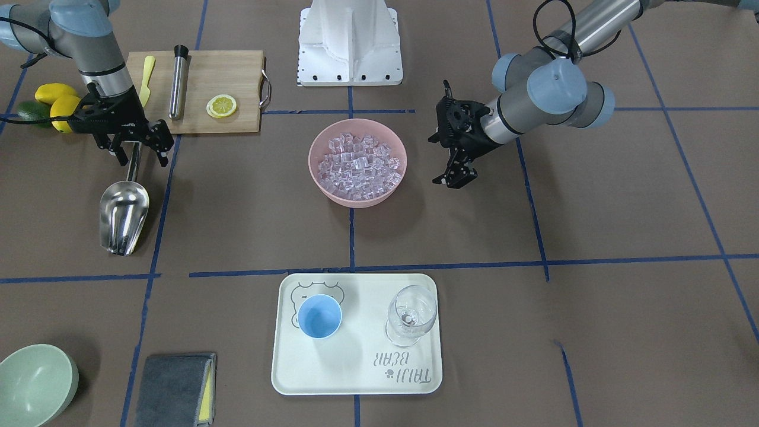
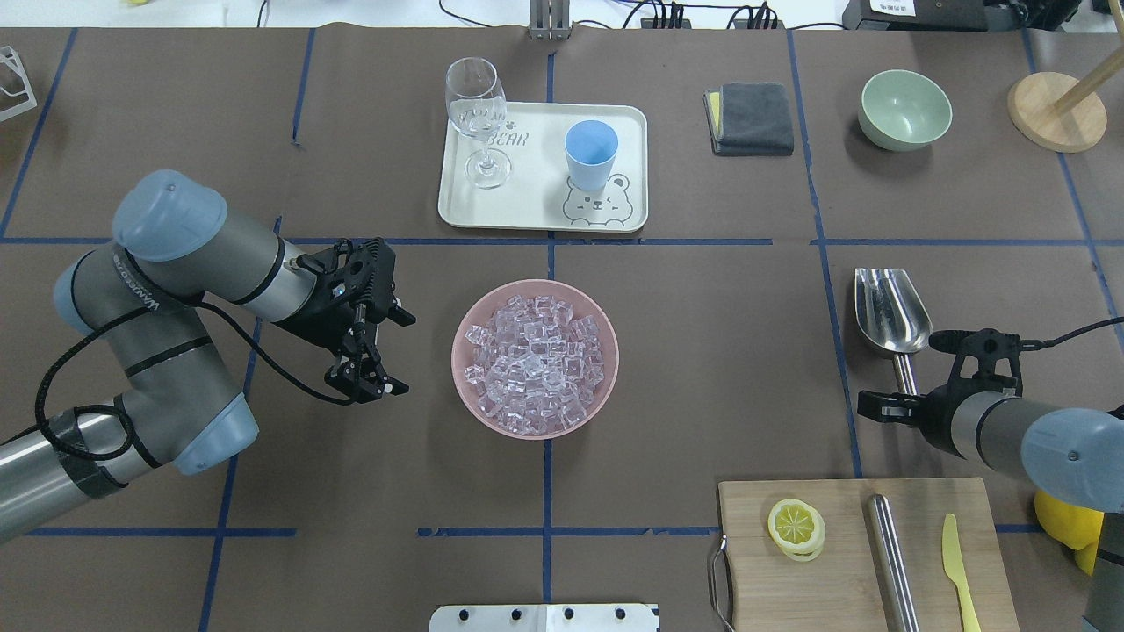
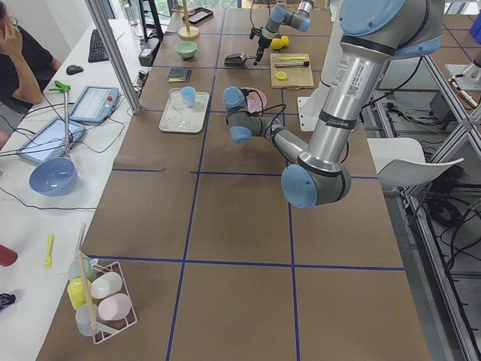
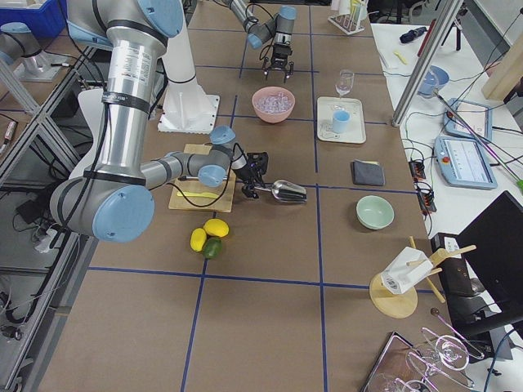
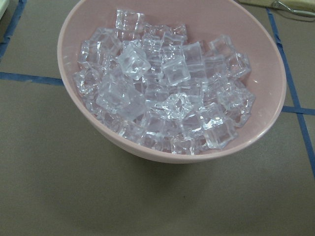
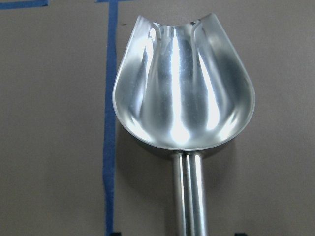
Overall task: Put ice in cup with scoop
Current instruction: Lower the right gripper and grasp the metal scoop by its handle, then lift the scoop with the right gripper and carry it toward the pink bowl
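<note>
Scoop [image 1: 123, 216] lies flat at the front view's mid-left, trough empty. Probably rigid, light, slick steel. Grip its thin handle [image 1: 135, 169]. Right gripper [image 1: 142, 157] straddles it, jaws apart. Left gripper [image 2: 402, 353] gapes beside the ice [image 2: 534, 364].

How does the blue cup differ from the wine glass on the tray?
The cup is opaque light blue; the wine glass is clear. The cup is short and stemless; the wine glass stands taller on a thin stem. Both stand upright on the white tray.
</note>
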